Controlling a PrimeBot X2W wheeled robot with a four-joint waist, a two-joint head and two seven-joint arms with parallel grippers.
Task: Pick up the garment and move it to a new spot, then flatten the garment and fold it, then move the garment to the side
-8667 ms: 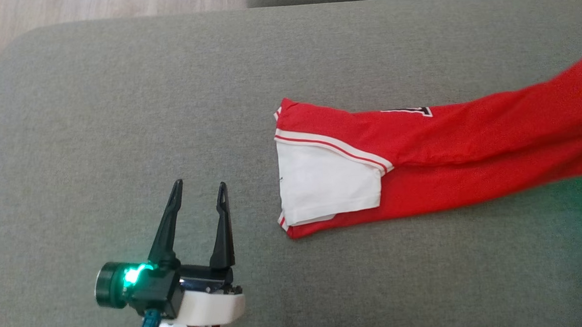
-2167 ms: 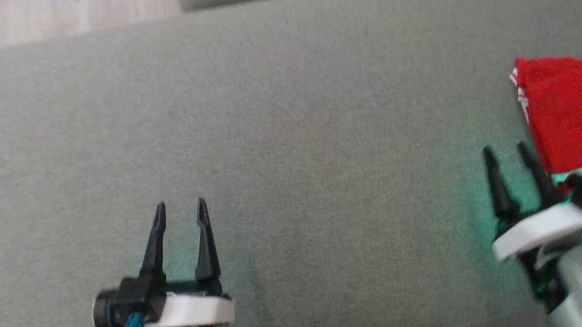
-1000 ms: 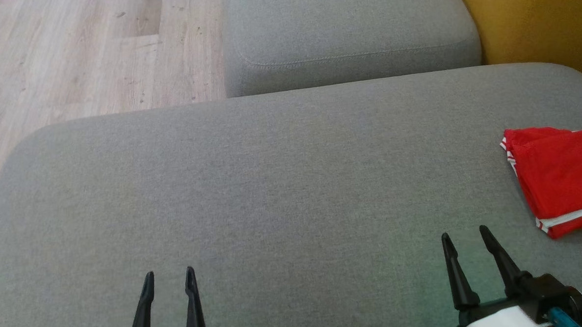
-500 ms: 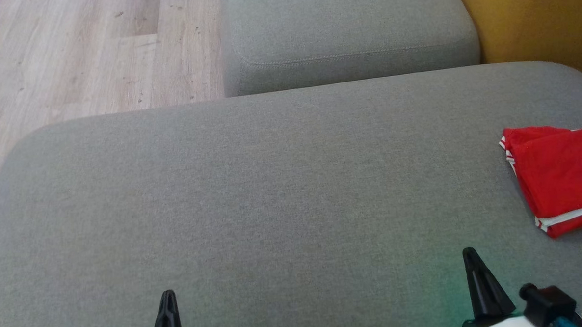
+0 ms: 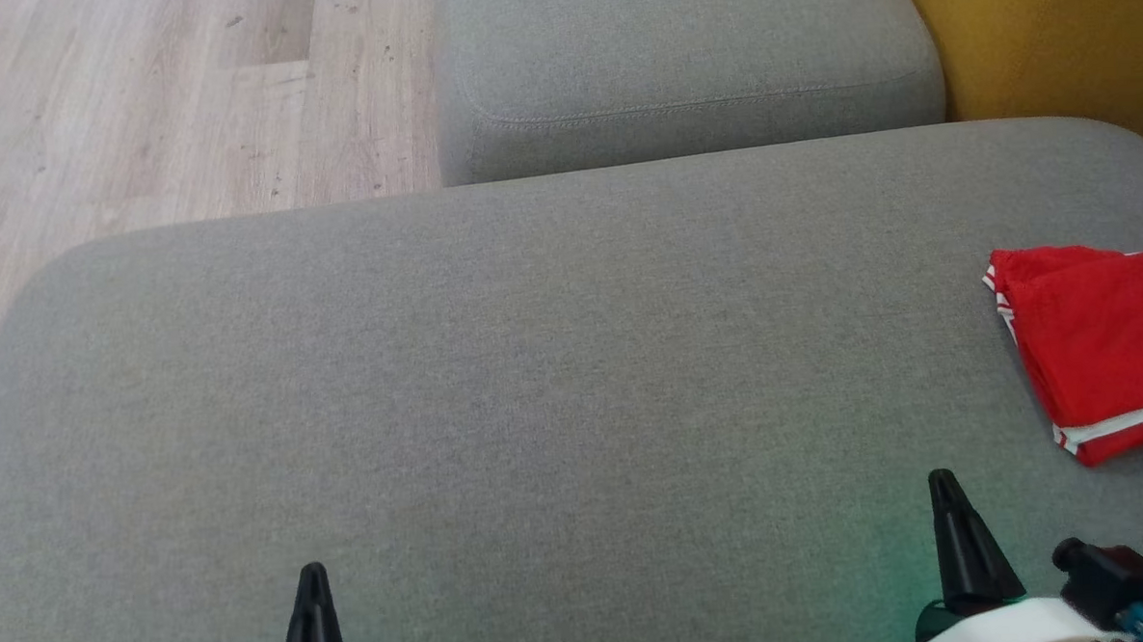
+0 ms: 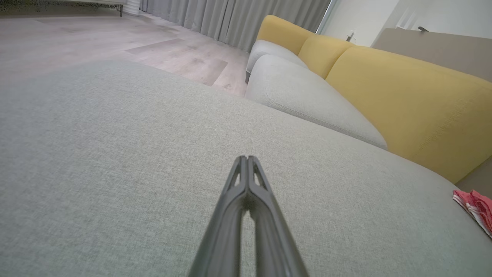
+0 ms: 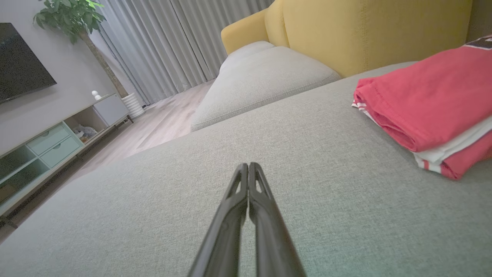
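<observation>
The red garment [image 5: 1103, 346] with white trim lies folded at the right edge of the grey sofa seat [image 5: 535, 361]; it also appears as a thick folded stack [image 7: 426, 100] in the right wrist view and as a small pink corner [image 6: 476, 206] in the left wrist view. My left gripper [image 5: 312, 612] rests low at the bottom left, shut and empty [image 6: 247, 159]. My right gripper [image 5: 952, 526] stands at the bottom right, shut on nothing [image 7: 248, 166], a short way in front and to the left of the garment.
A second grey cushion [image 5: 685, 55] adjoins the seat's far side. A yellow sofa back [image 5: 1041, 30] rises at the far right. Wooden floor [image 5: 138, 108] lies past the seat's far left edge. A TV cabinet [image 7: 46, 150] and curtains [image 7: 169, 42] stand beyond.
The garment went from a long strip to a folded stack at the right. The camera has tilted up. Both grippers closed from open and drew back toward the bottom edge.
</observation>
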